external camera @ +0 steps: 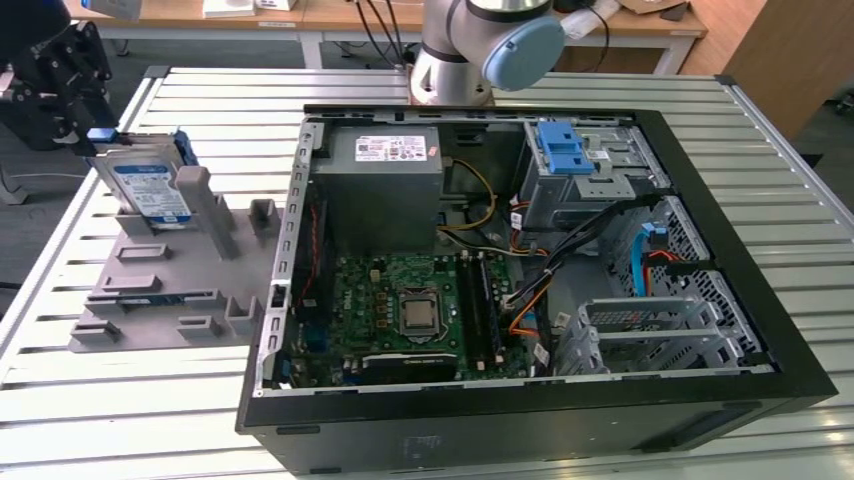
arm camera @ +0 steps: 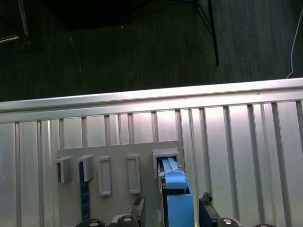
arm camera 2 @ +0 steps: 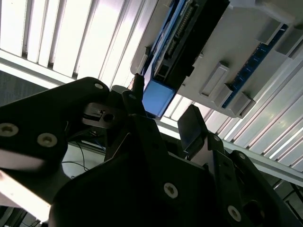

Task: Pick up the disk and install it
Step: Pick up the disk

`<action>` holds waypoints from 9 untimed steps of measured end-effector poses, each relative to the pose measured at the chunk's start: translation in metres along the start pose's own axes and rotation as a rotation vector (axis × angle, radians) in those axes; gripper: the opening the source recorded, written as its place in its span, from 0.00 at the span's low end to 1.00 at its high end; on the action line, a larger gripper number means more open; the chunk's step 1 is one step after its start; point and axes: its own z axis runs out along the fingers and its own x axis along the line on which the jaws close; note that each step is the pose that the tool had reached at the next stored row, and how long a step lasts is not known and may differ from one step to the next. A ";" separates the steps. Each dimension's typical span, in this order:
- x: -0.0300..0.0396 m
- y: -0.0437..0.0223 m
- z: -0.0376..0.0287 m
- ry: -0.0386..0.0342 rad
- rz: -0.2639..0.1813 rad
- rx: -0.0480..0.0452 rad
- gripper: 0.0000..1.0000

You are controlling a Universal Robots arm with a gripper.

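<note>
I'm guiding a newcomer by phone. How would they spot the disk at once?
Beside the open computer case, on the exterior view's left, lies a grey slotted rack. The disk stands upright at its far end: silver-grey, white and blue label, bright blue frame, unlike the rack's plain grey posts.

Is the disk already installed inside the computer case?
No, the disk stands upright in the grey holder beside the open case.

Slatted metal table (external camera: 781,160); dark floor (arm camera: 142,47).
</note>
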 end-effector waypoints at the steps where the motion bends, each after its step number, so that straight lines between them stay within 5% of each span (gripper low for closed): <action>1: 0.0000 0.0000 0.0001 -0.0001 0.000 0.0001 0.56; 9: 0.0001 0.0008 0.0048 -0.0008 -0.001 0.0003 0.56</action>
